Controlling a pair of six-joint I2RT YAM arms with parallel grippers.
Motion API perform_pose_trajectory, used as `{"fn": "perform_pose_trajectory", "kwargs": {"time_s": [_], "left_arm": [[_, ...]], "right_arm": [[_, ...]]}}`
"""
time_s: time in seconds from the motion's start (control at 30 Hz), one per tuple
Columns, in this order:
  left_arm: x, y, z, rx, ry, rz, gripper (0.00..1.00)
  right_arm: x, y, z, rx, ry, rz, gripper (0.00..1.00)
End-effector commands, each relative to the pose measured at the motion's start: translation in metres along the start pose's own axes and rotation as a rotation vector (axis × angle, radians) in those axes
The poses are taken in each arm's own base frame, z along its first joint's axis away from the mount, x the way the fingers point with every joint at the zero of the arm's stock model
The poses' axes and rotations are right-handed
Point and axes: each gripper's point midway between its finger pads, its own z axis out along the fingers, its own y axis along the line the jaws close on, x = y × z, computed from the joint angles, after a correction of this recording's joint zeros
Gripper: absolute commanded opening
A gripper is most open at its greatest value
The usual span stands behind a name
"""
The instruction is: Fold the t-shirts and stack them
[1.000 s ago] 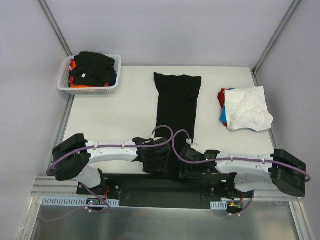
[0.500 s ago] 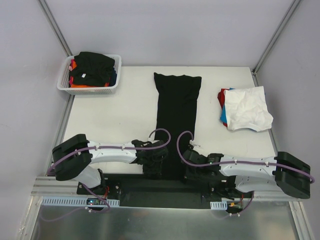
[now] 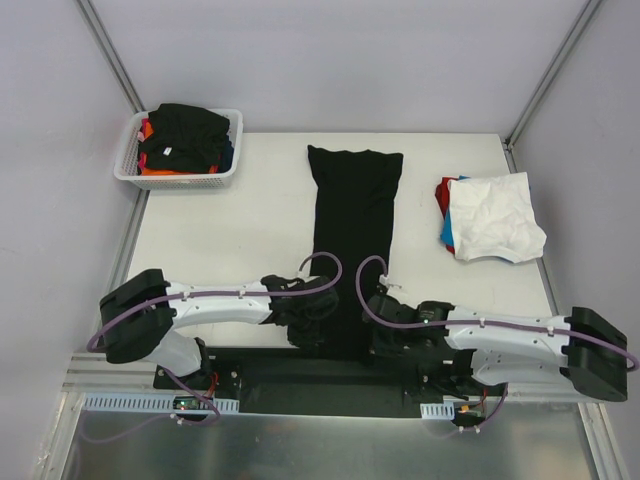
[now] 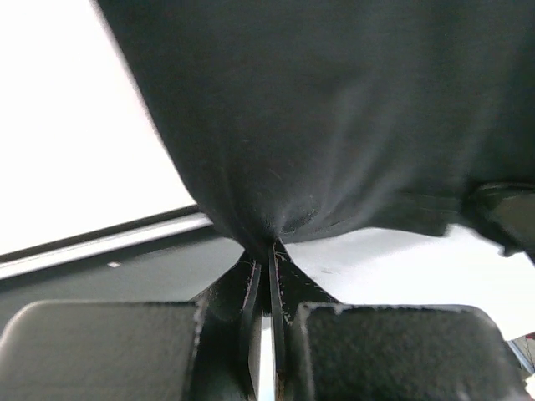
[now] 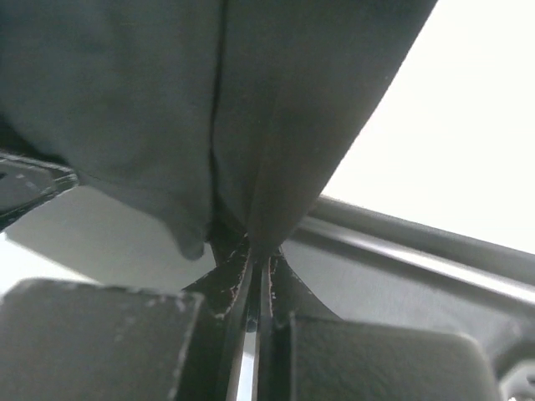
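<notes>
Top external, arms stretched inward, left tool [image 3: 315,338], right tool [image 3: 380,342] pinching black t-shirt [image 3: 352,210]

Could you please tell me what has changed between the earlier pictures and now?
Both arms stayed nearly in place at the near edge of the table. The left fingers and right fingers, open before, have shut on the near hem of the black t-shirt, one at each side. The shirt's far end, the basket and the white-topped pile stayed put.
</notes>
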Motion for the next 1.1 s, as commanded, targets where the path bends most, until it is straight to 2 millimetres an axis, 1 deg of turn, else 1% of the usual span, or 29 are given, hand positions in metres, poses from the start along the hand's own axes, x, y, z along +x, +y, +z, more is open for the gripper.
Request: {"fn": "perform_pose_trajectory", "kwargs": {"time_s": [0.0, 0.03, 0.1, 0.13, 0.3, 0.37, 0.4, 0.47, 0.5, 0.53, 0.57, 0.63, 0.67, 0.73, 0.77, 0.87, 0.9, 0.97, 1.0, 1.03, 1.07], "left_arm": [[-0.010, -0.024, -0.031, 0.039, -0.048, 0.054, 0.00], [-0.016, -0.034, -0.039, 0.057, -0.066, 0.062, 0.00], [-0.020, -0.036, -0.045, 0.042, -0.072, 0.075, 0.00], [-0.025, -0.045, -0.051, 0.058, -0.081, 0.080, 0.00], [-0.040, -0.053, -0.060, 0.056, -0.102, 0.091, 0.00], [-0.045, -0.052, -0.063, 0.049, -0.105, 0.095, 0.00], [-0.052, -0.052, -0.066, 0.052, -0.114, 0.084, 0.00], [-0.059, -0.047, -0.068, 0.039, -0.118, 0.080, 0.00], [-0.063, -0.046, -0.070, 0.038, -0.124, 0.075, 0.00], [-0.073, -0.042, -0.071, 0.030, -0.133, 0.050, 0.00], [-0.077, -0.038, -0.072, 0.020, -0.132, 0.055, 0.00], [-0.092, -0.031, -0.075, 0.006, -0.152, 0.032, 0.00], [-0.096, -0.026, -0.075, -0.007, -0.150, 0.041, 0.00], [-0.105, -0.023, -0.076, -0.015, -0.158, 0.043, 0.00], [-0.112, -0.018, -0.073, -0.031, -0.155, 0.045, 0.00], [-0.124, -0.014, -0.071, -0.046, -0.149, 0.054, 0.00], [-0.128, -0.017, -0.073, -0.035, -0.151, 0.055, 0.00], [-0.136, -0.015, -0.071, -0.039, -0.148, 0.055, 0.00], [-0.141, -0.019, -0.074, -0.029, -0.155, 0.055, 0.00], [-0.142, -0.020, -0.071, -0.032, -0.145, 0.062, 0.00], [-0.146, -0.021, -0.072, -0.028, -0.146, 0.061, 0.00]], "right_arm": [[-0.016, 0.000, -0.031, 0.017, -0.049, -0.018, 0.01], [-0.019, 0.001, -0.034, 0.014, -0.055, -0.017, 0.01], [-0.027, 0.002, -0.042, 0.007, -0.067, -0.012, 0.02], [-0.030, 0.002, -0.045, 0.008, -0.073, -0.010, 0.02], [-0.045, 0.001, -0.056, 0.028, -0.092, -0.022, 0.02], [-0.054, -0.001, -0.058, 0.035, -0.103, -0.010, 0.02], [-0.056, -0.004, -0.059, 0.047, -0.100, -0.021, 0.02], [-0.067, -0.004, -0.062, 0.045, -0.100, 0.003, 0.01], [-0.071, -0.006, -0.062, 0.045, -0.102, -0.014, 0.01], [-0.075, -0.005, -0.062, 0.047, -0.101, -0.013, 0.01], [-0.081, -0.007, -0.063, 0.049, -0.101, 0.005, 0.01], [-0.087, -0.008, -0.062, 0.059, -0.093, -0.011, 0.01], [-0.094, -0.007, -0.063, 0.055, -0.096, 0.000, 0.01], [-0.099, -0.007, -0.063, 0.057, -0.095, -0.005, 0.01], [-0.103, -0.008, -0.062, 0.064, -0.087, -0.008, 0.01], [-0.112, -0.006, -0.060, 0.064, -0.083, -0.014, 0.01], [-0.115, -0.006, -0.060, 0.064, -0.083, -0.012, 0.01], [-0.123, -0.006, -0.059, 0.065, -0.089, -0.008, 0.01], [-0.126, -0.006, -0.058, 0.071, -0.091, -0.004, 0.01], [-0.132, -0.008, -0.058, 0.075, -0.097, 0.002, 0.01], [-0.131, -0.004, -0.056, 0.061, -0.068, -0.005, 0.01]]}}
